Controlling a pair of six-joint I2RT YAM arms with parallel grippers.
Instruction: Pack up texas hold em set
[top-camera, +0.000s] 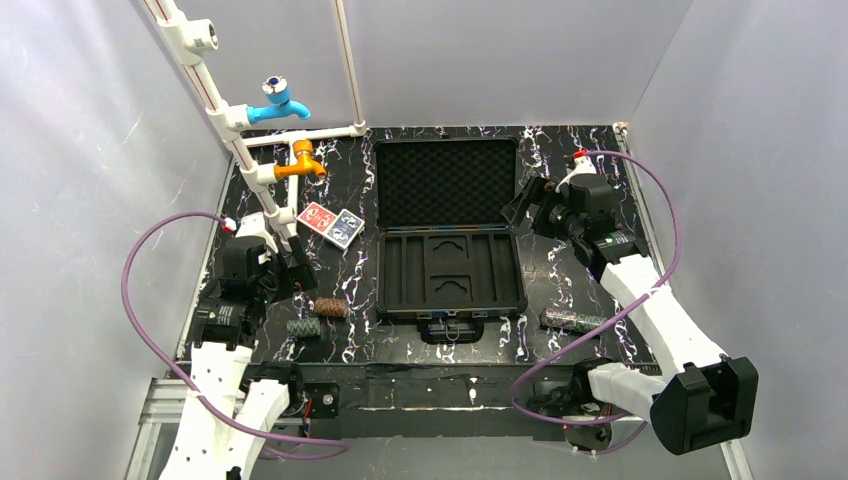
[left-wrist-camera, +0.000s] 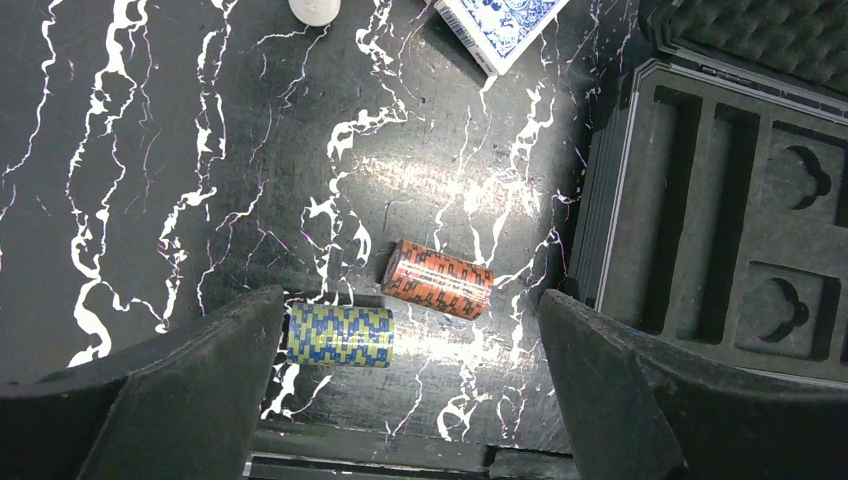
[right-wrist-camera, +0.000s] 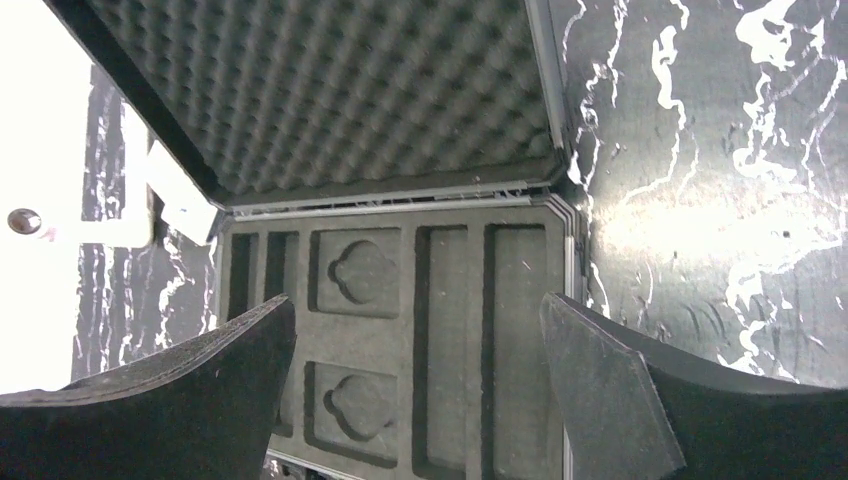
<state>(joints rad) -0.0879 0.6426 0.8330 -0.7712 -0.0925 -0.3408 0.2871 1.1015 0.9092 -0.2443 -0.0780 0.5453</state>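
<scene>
The texas hold em set's black briefcase lies open mid-table, foam lid (top-camera: 445, 185) flat at the back and slotted tray (top-camera: 450, 298) empty in front. A red deck (top-camera: 316, 217) and a blue deck (top-camera: 345, 228) lie left of it. An orange chip roll (left-wrist-camera: 438, 279) and a blue-yellow roll (left-wrist-camera: 338, 335) lie on the table under my open left gripper (left-wrist-camera: 412, 303), the blue-yellow one beside its left finger. Two more rolls lie end to end right of the case. My right gripper (right-wrist-camera: 418, 310) hangs open above the tray's (right-wrist-camera: 450, 330) right part, holding nothing.
A blue tap (top-camera: 278, 100) and an orange tap (top-camera: 300, 165) on white pipes (top-camera: 215, 95) stand at the back left, close to the decks. Grey walls enclose the table on three sides. Purple cables loop from both arms.
</scene>
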